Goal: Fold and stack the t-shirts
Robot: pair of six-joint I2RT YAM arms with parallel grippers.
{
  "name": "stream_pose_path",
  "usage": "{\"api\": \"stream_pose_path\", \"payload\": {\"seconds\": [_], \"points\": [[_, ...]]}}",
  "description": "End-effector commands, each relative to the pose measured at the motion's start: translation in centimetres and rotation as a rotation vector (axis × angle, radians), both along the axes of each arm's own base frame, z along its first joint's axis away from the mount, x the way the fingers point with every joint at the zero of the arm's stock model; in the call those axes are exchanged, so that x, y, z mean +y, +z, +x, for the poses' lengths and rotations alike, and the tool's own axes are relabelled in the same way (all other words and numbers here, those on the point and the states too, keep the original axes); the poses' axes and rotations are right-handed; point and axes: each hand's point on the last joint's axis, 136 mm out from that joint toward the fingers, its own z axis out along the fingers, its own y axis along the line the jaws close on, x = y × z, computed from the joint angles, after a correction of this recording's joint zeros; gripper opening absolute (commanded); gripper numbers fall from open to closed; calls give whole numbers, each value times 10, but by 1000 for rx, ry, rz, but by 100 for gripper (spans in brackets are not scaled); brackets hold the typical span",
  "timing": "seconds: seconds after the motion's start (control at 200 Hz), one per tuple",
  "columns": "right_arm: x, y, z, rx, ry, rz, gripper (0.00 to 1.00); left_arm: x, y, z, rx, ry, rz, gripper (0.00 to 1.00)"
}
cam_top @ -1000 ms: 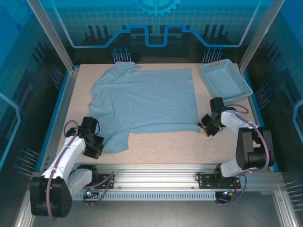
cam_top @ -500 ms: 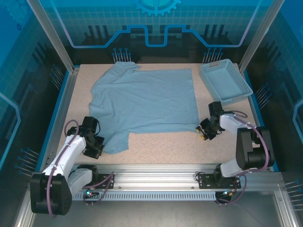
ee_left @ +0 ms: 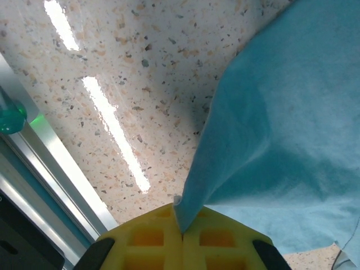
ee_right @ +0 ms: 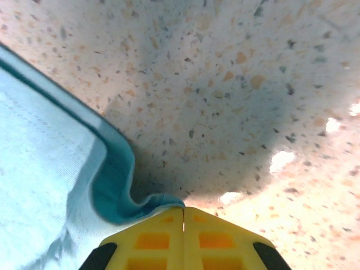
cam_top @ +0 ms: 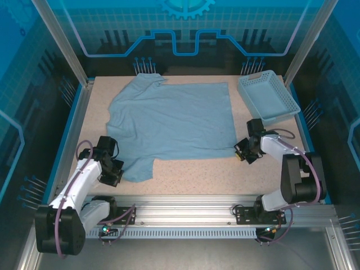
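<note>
While spread flat on table (cam_top: 185, 174) mid-frame, was pinched at both lower corners: left gripper (cam_top: 114, 175) clamped on shirt (cam_top: 169, 121) lower left, right gripper (cam_top: 241, 154) likewise lower right. Called for lifting both evenly, cloth taut.

One t-shirt (cam_top: 171, 121), pale dusty-blue, unfolded, spread flat across centre of top view. Sleeves at upper left & lower left, hem along right side. Soft wrinkles nr left edge. Hem corner at lower right curls up slightly.
</note>
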Motion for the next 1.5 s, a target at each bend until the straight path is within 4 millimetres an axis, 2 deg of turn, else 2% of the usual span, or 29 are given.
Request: {"api": "stream_pose_path", "payload": {"seconds": [0.0,0.1,0.28,0.365,0.44,0.65,0.735,0.925,1.045,1.21,1.496], "points": [[-8,5,-34,91,14,-60,0,-4,17,-12,20,43,0,0],[-13,10,-57,135,39,-92,0,-6,30,-21,7,63,27,0],[-15,12,-90,183,73,-113,0,-16,37,-35,5,56,49,0],[-15,8,-98,198,72,-117,0,-21,37,-30,2,24,67,0],[-14,5,-97,204,63,-111,0,-22,40,-13,-31,-12,91,0],[-18,24,-71,154,96,-161,0,-27,82,79,-206,-214,215,0],[-17,30,-60,141,104,-162,0,-30,89,111,-219,-273,228,0],[-21,38,-38,119,98,-173,0,-26,94,164,-259,-315,214,0],[-22,48,-13,76,83,-166,0,-22,98,190,-272,-358,229,0],[-24,57,18,43,89,-171,0,-12,95,210,-261,-356,242,0],[-27,58,60,32,108,-197,0,-4,100,253,-293,-430,277,0]]}}
